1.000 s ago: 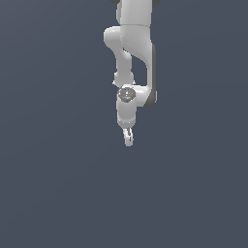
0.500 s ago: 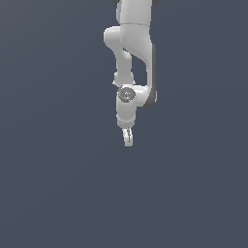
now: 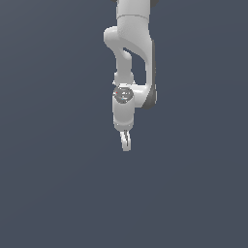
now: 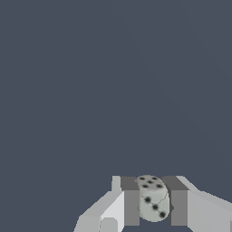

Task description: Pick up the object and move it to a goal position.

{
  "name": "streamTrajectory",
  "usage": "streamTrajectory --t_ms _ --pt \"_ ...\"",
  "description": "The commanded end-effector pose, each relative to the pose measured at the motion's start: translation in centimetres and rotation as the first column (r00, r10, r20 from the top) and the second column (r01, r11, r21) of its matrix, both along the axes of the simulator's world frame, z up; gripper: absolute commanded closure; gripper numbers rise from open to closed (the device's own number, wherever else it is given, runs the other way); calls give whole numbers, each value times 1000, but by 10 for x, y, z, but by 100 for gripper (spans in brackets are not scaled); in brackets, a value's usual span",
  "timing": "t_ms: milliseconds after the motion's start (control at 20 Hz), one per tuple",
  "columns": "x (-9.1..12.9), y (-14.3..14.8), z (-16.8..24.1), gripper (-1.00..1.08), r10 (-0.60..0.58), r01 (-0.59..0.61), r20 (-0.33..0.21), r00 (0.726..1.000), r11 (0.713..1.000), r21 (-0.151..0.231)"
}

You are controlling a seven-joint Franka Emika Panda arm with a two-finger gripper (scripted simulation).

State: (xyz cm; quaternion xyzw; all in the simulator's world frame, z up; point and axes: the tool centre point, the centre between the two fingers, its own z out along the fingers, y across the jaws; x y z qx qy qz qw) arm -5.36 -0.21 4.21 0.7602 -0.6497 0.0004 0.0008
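Observation:
A small whitish die with black dots [image 4: 152, 198] sits between the two grey pads [image 4: 131, 206] of my gripper [image 4: 154, 201] in the wrist view. The jaws are closed on it from both sides. In the exterior view the white arm hangs down from above, and my gripper [image 3: 126, 144] points down with its fingers close together. The die is too small to make out there. No goal marker shows in either view.
Only a plain dark grey-blue surface shows around and below the arm in both views.
The gripper has drifted very slightly downward in the exterior view. The grip looks the same.

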Motion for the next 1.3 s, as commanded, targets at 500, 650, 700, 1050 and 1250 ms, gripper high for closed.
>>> streamTrajectory --t_ms 500,650,700,1050,1250 --pt "80 -24 60 108 1 -1 0 1000 1000 -2" --pt "97 -29 72 108 1 -1 0 1000 1000 -2" --pt "102 -31 76 108 1 -1 0 1000 1000 -2" --pt "138 -40 101 108 2 -2 0 1000 1000 -1" --pt "155 -45 114 108 2 -2 0 1000 1000 0"
